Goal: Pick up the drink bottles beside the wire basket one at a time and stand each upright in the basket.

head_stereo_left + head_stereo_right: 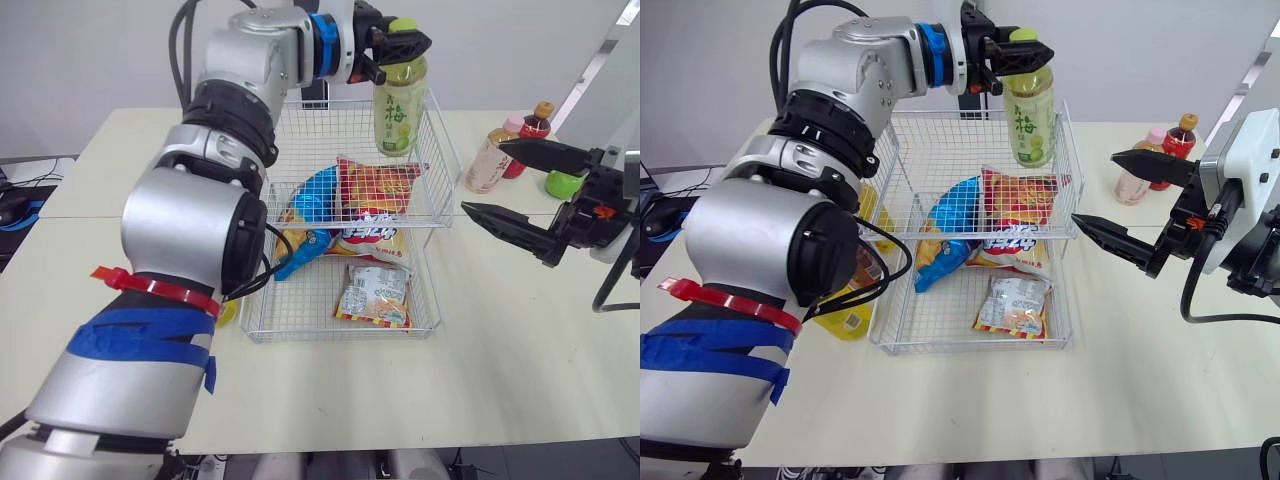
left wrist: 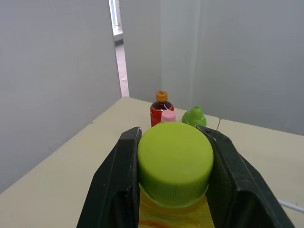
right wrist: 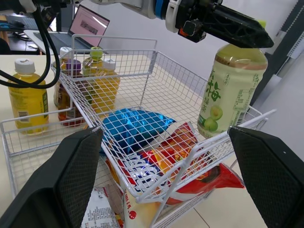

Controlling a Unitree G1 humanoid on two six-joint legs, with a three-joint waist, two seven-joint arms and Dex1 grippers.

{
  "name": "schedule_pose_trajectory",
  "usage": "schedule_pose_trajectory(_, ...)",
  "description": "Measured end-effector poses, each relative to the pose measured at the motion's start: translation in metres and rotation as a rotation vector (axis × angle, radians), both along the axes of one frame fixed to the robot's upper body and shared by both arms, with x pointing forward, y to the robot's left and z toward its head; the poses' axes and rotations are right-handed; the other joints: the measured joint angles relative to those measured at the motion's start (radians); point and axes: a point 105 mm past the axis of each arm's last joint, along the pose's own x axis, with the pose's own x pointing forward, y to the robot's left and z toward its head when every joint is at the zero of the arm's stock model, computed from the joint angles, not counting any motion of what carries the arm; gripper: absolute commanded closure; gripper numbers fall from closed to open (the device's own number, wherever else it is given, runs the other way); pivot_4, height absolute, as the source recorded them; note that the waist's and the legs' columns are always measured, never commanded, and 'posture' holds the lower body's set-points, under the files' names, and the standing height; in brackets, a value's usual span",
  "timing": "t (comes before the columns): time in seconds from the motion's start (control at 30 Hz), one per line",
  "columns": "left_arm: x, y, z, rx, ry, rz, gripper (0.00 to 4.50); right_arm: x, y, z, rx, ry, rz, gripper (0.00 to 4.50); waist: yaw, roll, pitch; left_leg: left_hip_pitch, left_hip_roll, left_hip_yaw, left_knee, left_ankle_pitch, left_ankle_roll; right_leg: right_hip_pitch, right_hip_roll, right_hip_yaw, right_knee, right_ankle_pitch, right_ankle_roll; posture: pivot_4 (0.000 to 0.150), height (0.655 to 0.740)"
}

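Left wrist view: green cap [image 2: 175,161] nearest, left gripper [image 2: 174,142] clenched on it.
Left eye view: green tea bottle [image 1: 400,105] upright at wire basket [image 1: 443,160] 1 o'clock corner, base contact unclear; right gripper [image 1: 483,177] released, 3 o'clock.
Right wrist view: bottle likely full, heavyish, slick; ribbed cap safest hold.

Silver left arm [image 1: 185,225], black joints [image 1: 238,108], blue tape [image 1: 140,345], red band [image 1: 160,290], black cables [image 1: 181,50], black-fingered left pincer [image 1: 410,45]
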Motion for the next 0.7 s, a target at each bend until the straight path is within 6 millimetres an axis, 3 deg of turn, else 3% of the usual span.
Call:
schedule_pose_trajectory(0.13,0.0,-0.002,-0.001,-0.005,0.007,-0.009,3.14,0.001,-0.001,0.0,-0.002,-0.007,-0.02,0.0,0.001,0.0,0.0,0.0,0.0,0.0,0.001,0.0,0.0,0.0,0.0,0.0,0.001,0.0,0.0,0.15,0.7378)
schedule_pose_trajectory(0.47,-0.006,-0.006,-0.003,0.009,0.013,-0.067,0.02,0.0,-0.001,-0.003,-0.018,-0.009,-0.031,0.0,0.003,0.0,0.0,0.001,0.0,0.0,0.002,0.0,0.0,0.0,0.0,0.0,0.003,0.0,0.0,0.15,0.7378)
schedule_pose_trajectory(0.57,-0.008,-0.001,0.003,0.013,0.005,-0.076,0.02,0.0,-0.001,-0.003,-0.02,-0.016,-0.028,0.0,0.001,0.0,0.0,0.001,0.0,0.0,0.002,0.0,0.0,0.0,0.0,0.0,0.004,0.0,0.0,0.15,0.7378)
schedule_pose_trajectory(0.7,-0.014,0.031,0.021,0.019,-0.021,-0.079,0.02,0.001,-0.003,0.0,-0.033,-0.024,-0.031,0.0,-0.01,0.0,0.0,0.002,0.001,0.0,0.001,0.0,0.0,0.0,0.0,0.0,0.004,0.0,0.0,0.15,0.7378)
